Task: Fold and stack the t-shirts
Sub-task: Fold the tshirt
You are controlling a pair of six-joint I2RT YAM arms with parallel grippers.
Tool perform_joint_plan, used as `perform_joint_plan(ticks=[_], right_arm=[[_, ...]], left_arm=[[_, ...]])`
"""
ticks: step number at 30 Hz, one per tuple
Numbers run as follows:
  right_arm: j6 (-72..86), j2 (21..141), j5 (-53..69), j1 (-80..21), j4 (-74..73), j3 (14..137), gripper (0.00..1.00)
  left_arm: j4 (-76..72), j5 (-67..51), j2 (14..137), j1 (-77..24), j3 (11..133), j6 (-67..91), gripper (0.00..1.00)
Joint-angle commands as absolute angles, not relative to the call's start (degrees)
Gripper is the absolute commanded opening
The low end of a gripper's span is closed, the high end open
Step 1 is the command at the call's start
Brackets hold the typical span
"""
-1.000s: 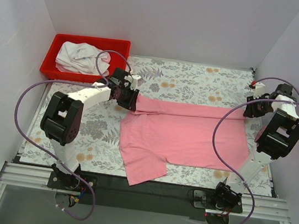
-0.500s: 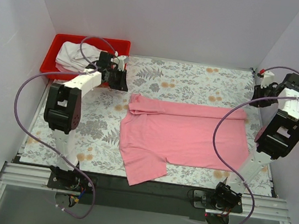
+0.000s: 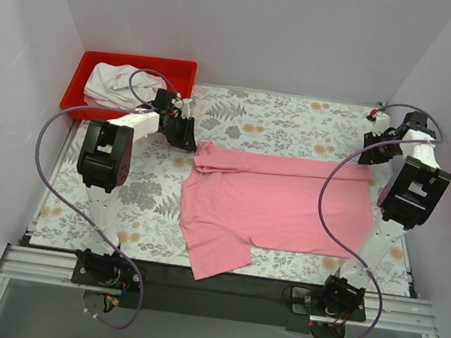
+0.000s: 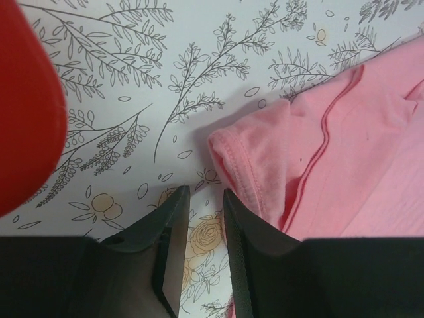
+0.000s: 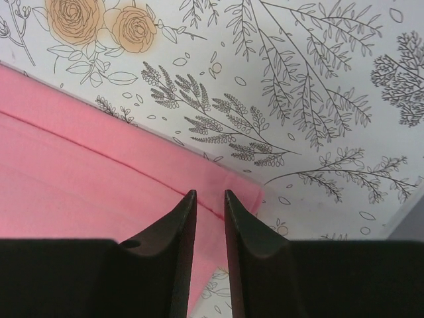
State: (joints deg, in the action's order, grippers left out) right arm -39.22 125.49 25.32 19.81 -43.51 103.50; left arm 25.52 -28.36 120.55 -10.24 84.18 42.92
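Observation:
The pink t-shirt (image 3: 280, 202) lies on the flowered table, its far edge folded over towards me as a band; one sleeve hangs out at the front left. It also shows in the left wrist view (image 4: 344, 152) and the right wrist view (image 5: 86, 179). The white t-shirt (image 3: 115, 85) lies crumpled in the red bin. My left gripper (image 3: 185, 136) (image 4: 206, 192) hovers just left of the fold's left corner, jaws a little apart and empty. My right gripper (image 3: 369, 150) (image 5: 211, 192) is above the fold's right corner, jaws a little apart and empty.
The red bin (image 3: 131, 62) stands at the table's far left corner; its rim shows in the left wrist view (image 4: 26, 112). White walls enclose the table on three sides. Purple cables loop from both arms.
A second ago my left gripper was on the shirt's folded left corner. It drew back towards the bin, leaving the shirt, then came back close. My right gripper moved back and slightly left.

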Motion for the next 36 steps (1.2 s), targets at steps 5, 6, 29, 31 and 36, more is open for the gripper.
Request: perform_joint_plan(ticks=[5,6,29,31,36], right_arm=[[-38.67,127.26,23.91,18.72,-43.86,106.44,0.29],[-38.67,127.35,23.73,18.63,-43.86,106.52,0.29],[-39.99,128.32,22.06,18.46,-43.86,105.82,0.28],[-39.99,128.41,21.97,18.46,-43.77,105.91,0.28],[-39.99,129.02,21.10,18.37,-43.77,106.17,0.26]], left_arm=[[23.21,-31.99,119.53,-10.37,85.78,44.82,0.27],[23.03,-32.34,119.53,-10.37,85.96,45.00,0.27],[20.74,-32.79,121.81,-10.37,86.92,48.25,0.28],[20.92,-32.17,122.17,-10.28,86.92,48.25,0.27],[21.09,-32.17,122.26,-10.37,86.66,48.60,0.21]])
